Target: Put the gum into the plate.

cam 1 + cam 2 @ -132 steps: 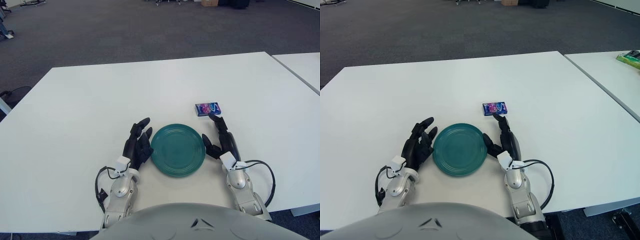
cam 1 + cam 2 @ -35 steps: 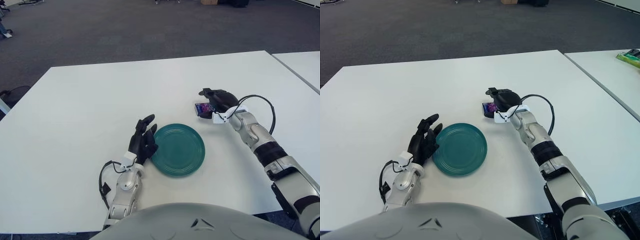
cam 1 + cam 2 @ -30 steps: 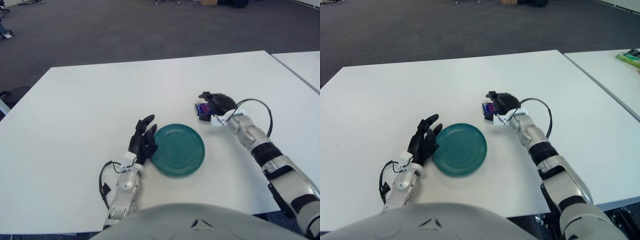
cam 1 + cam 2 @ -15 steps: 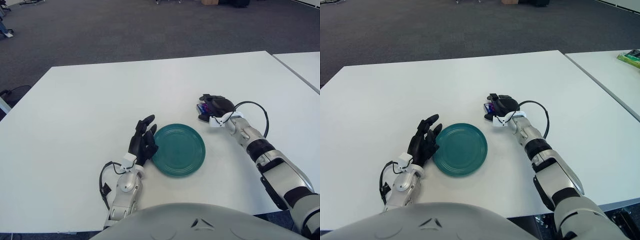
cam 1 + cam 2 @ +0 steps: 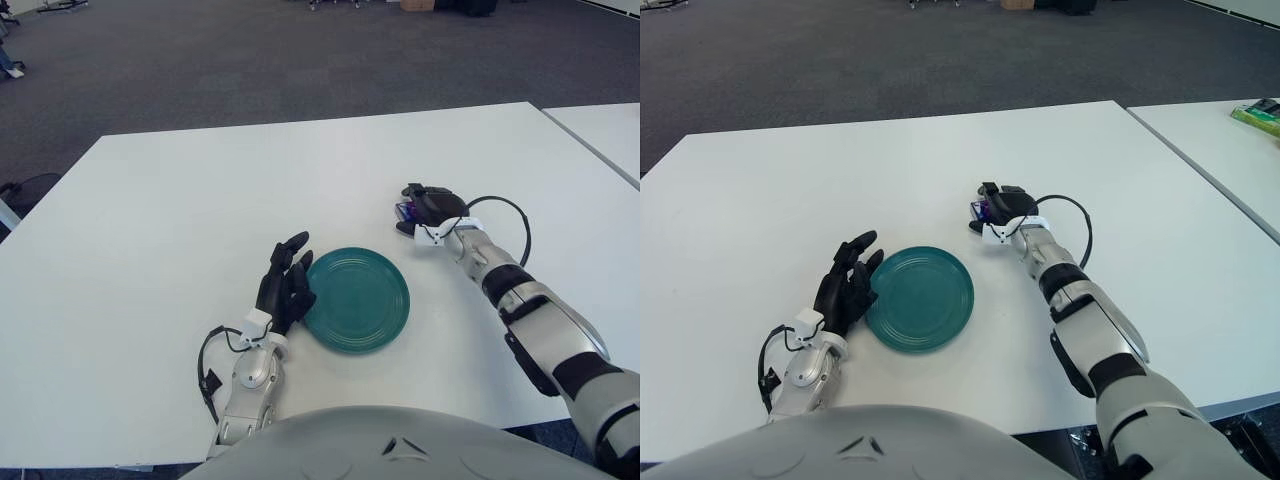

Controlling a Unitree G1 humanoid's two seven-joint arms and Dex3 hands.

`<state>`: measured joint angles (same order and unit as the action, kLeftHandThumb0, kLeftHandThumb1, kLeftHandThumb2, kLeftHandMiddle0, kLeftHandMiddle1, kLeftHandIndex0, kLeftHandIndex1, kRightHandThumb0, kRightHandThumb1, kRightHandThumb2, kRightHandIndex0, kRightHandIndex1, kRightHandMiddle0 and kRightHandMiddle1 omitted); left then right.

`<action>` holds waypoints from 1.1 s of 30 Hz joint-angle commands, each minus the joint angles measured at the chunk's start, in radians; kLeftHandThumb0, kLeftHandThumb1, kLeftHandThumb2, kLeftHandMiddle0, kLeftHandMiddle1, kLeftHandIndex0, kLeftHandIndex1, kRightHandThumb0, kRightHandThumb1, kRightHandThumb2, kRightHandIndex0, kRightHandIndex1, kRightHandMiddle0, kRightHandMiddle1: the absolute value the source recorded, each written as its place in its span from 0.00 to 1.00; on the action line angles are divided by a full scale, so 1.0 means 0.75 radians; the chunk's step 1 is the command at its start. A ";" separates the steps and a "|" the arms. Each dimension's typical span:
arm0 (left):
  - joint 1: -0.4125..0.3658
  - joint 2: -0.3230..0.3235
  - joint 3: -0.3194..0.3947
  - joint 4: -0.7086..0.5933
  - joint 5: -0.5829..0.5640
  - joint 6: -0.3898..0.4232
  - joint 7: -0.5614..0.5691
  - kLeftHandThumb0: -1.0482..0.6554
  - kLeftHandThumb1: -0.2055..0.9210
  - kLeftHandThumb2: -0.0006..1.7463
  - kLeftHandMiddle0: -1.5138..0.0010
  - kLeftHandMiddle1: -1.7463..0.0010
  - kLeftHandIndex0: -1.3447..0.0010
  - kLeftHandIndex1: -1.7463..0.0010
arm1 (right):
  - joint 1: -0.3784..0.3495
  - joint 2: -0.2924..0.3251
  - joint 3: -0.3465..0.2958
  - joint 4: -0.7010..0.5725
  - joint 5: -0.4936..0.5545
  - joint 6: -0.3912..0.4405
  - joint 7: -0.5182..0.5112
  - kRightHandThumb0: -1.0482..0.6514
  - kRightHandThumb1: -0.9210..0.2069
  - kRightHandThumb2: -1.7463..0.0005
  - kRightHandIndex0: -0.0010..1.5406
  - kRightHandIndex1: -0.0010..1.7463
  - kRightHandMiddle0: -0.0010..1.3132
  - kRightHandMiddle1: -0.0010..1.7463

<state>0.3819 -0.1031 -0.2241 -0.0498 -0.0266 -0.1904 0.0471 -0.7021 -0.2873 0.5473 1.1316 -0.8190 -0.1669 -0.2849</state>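
White bench (image 5: 180,200) held the plate (image 5: 356,299); right hand (image 5: 428,206) was open around the gum (image 5: 404,211), left hand (image 5: 283,288) lay open beside the plate. Gripping it, then carrying it plateward, seemed next.

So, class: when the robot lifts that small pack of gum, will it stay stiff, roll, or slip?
The gum pack looks like a flat little box, so probably stiff and unlikely to roll. It is small beside the right hand open around it, so likely light. Its glossy printed wrap may be somewhat slippery.
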 commanded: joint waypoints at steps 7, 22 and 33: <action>0.013 -0.062 -0.020 0.047 0.003 0.055 0.053 0.12 1.00 0.56 0.63 0.99 0.85 0.56 | -0.100 0.043 0.112 0.151 -0.065 -0.013 -0.088 0.37 0.00 0.69 0.31 0.80 0.15 0.93; 0.008 -0.058 -0.018 0.032 -0.034 0.058 0.055 0.12 1.00 0.54 0.60 0.98 0.79 0.53 | -0.125 -0.014 0.303 0.189 -0.182 -0.063 -0.211 0.40 0.13 0.59 0.40 1.00 0.22 1.00; -0.017 -0.048 -0.007 0.062 -0.065 0.039 0.043 0.13 1.00 0.54 0.60 0.98 0.79 0.54 | -0.170 -0.068 0.408 0.157 -0.256 -0.117 -0.211 0.39 0.17 0.55 0.41 1.00 0.24 1.00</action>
<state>0.3598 -0.1021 -0.2331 -0.0474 -0.0627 -0.1909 0.0808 -0.8195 -0.3269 0.8291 1.2487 -0.9817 -0.2452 -0.4598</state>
